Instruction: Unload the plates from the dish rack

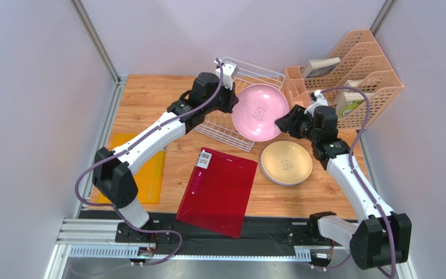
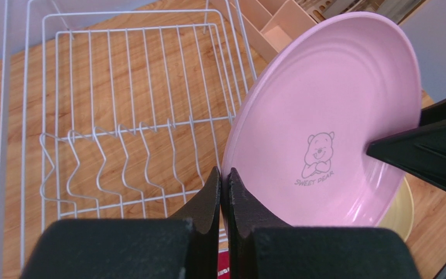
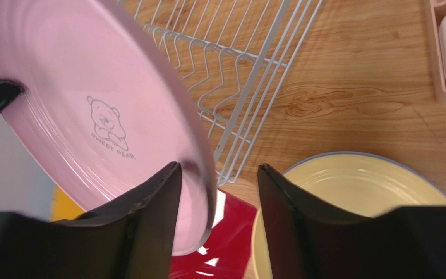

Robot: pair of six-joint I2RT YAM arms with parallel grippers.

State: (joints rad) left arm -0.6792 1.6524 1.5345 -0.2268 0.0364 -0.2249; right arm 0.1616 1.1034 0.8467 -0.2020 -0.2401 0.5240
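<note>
Got the left tool (image 1: 233,103) clamped narrow on the pink plate (image 1: 260,111) at its 9 o'clock rim, up over the dish rack (image 1: 254,72). Hard to tell overhead, but up close spotted the right tool (image 3: 218,168) straddling the 4 o'clock rim, wide, not clamped. Only catching part of the tan-yellow plate (image 3: 353,192) there.

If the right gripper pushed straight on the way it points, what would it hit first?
Probably the pink plate: its rim sits between the right gripper's open fingers. The dish rack lies beyond.
</note>
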